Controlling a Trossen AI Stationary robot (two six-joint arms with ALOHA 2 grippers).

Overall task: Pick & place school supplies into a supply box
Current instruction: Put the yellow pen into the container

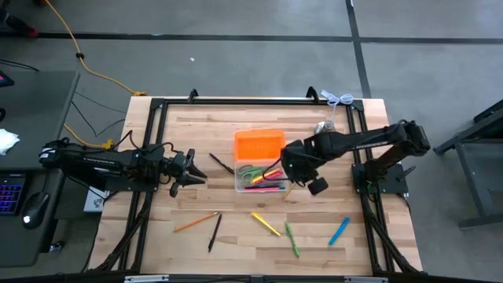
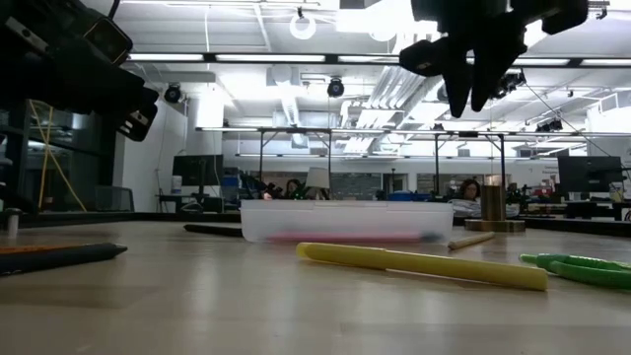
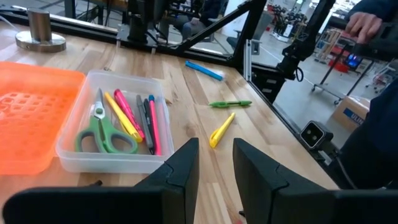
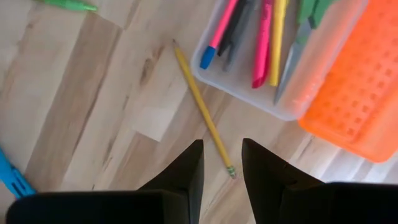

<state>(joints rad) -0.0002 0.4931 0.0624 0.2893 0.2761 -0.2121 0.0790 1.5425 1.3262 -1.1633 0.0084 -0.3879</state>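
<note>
The supply box (image 1: pixel 260 179) is clear, and its orange lid (image 1: pixel 259 145) lies open toward the far edge. In it lie green-handled scissors (image 3: pixel 102 134) and pink, yellow and black markers. A yellow pencil (image 4: pixel 202 112) lies on the table along the box's right side. On the near part of the table lie an orange pencil (image 1: pixel 196 222), a black pen (image 1: pixel 214 232), a yellow marker (image 1: pixel 266 224), a green pen (image 1: pixel 291 238) and a blue pen (image 1: pixel 339 230). My right gripper (image 4: pixel 222 168) hangs open above the yellow pencil. My left gripper (image 3: pixel 214 165) waits open, left of the box.
A silver metal cylinder on a round base stands on the table beyond the box's right end. Another black pen (image 1: pixel 221 163) lies by the box's left end. A dark frame runs along the table's edges (image 1: pixel 251 101). A person's hand (image 3: pixel 367 25) shows beyond the table's near side.
</note>
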